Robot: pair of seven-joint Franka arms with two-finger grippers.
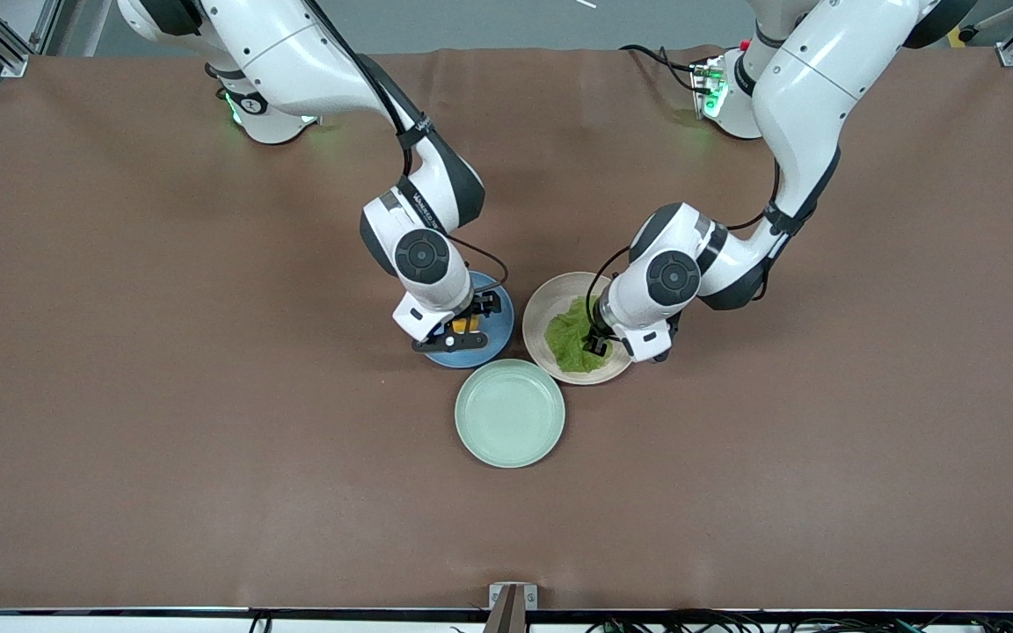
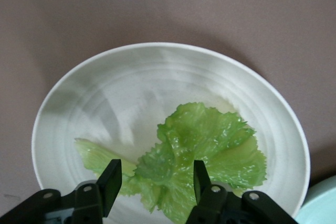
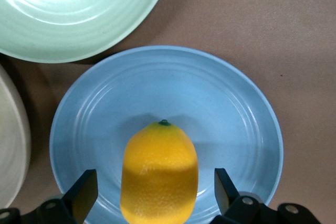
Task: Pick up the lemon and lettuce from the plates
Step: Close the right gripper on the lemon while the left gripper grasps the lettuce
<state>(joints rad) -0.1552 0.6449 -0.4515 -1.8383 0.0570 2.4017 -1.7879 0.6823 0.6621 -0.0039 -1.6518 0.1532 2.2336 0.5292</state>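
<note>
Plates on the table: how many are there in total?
3. The blue plate holds the lemon; the beige plate, beside it, holds the lettuce; the mint-green plate lies nearer to the front camera.

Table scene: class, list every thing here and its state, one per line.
Lemon: on blue plate, between open right claw fingers.
Lettuce: on beige plate, open left claw straddling it.
Green plate: empty.
</note>
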